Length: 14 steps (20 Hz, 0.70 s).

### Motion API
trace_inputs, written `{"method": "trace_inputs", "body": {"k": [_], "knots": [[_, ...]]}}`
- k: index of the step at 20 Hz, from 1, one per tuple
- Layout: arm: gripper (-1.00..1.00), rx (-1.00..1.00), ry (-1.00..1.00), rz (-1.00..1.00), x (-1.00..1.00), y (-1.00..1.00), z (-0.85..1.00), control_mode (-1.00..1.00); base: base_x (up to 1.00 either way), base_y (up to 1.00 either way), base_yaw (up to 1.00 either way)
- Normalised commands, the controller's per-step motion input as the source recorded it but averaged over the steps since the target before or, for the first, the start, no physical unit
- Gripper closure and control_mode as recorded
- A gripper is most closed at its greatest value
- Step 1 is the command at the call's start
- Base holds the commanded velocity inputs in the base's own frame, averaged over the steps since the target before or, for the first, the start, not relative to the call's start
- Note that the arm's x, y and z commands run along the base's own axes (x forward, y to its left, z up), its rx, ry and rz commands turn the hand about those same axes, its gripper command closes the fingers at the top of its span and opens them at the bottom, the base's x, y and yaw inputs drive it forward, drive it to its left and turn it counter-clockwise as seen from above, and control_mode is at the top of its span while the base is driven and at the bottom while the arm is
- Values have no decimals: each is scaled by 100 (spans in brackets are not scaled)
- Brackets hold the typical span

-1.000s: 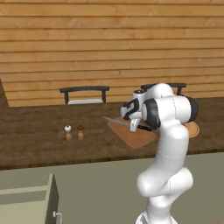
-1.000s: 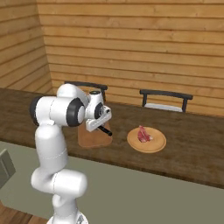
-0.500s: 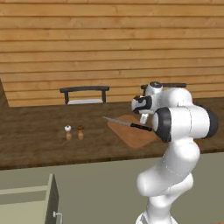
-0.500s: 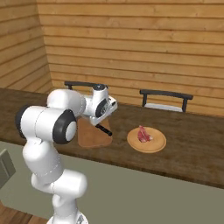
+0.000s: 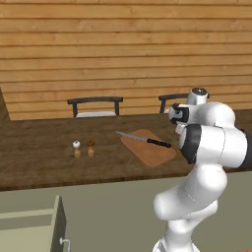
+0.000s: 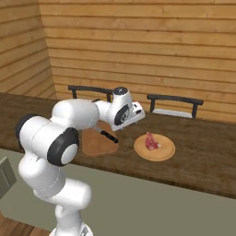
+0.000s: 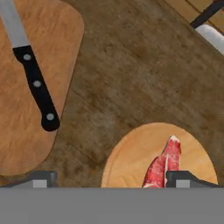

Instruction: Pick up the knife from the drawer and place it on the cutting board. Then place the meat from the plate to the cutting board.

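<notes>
The knife (image 5: 145, 139) lies flat across the cutting board (image 5: 152, 152), silver blade to the left and black handle (image 7: 37, 87) near the board's (image 7: 26, 131) rounded corner. My gripper (image 7: 113, 180) hangs open over the counter between board and plate, holding nothing. The tan plate (image 7: 131, 162) carries the pinkish-red meat (image 7: 165, 162), which sits close to my right fingertip (image 7: 188, 179). From the right base camera my gripper (image 6: 137, 117) hovers just left of the plate (image 6: 161, 154) and the meat (image 6: 151, 141), with the board (image 6: 94, 144) beneath the forearm. The drawer (image 5: 29, 221) stands pulled out at lower left.
Two small shakers (image 5: 82, 147) stand on the dark wooden counter left of the board. Two dark rails (image 5: 95, 101) (image 6: 175, 99) with white items under them sit at the back against the plank wall. The counter's front edge runs just below the board.
The jaws went from shut on the knife to wide open, leaving the knife on the cutting board. The hand then swung away from the board toward the plate.
</notes>
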Motion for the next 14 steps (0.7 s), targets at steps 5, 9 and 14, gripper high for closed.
{"method": "trace_inputs", "body": {"k": [5,9,14], "knots": [[-100,7,14,-45,-8,-53,0,-100,0,0,0],[-100,4,1,-11,-33,-25,-8,-100,0,0,0],[-100,5,2,-5,-10,-54,-13,-100,0,0,0]]}}
